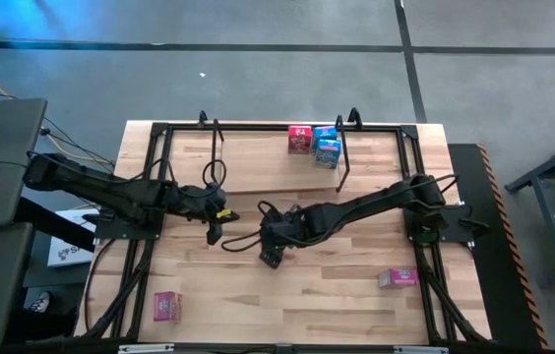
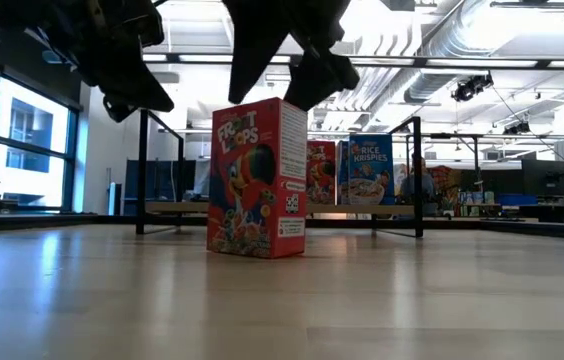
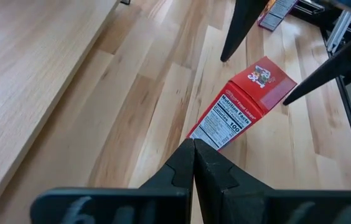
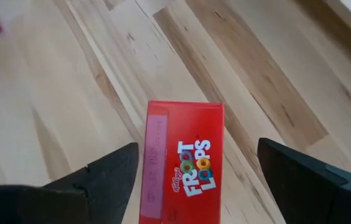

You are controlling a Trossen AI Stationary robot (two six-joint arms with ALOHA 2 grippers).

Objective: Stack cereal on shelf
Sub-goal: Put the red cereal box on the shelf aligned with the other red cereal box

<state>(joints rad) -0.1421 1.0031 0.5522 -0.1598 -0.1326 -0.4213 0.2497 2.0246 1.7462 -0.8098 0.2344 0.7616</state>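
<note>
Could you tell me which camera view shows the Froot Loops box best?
The low view: the Froot Loops box stands upright with its front legible. The right wrist view shows its top between the open right gripper fingers; the left wrist view shows its nutrition side; the high view hides it.

Both arms are dark, nearly black, built of slim jointed links that thicken at the joints. Black cables loop loosely beside each arm. The left arm (image 1: 110, 192) carries a small yellow mark near its wrist. The left gripper (image 3: 193, 163) has two matte black, wedge-shaped fingers tapering to narrow tips. The right gripper (image 4: 197, 165) has broad, flat black fingers (image 4: 110, 171) with angular edges.
</note>
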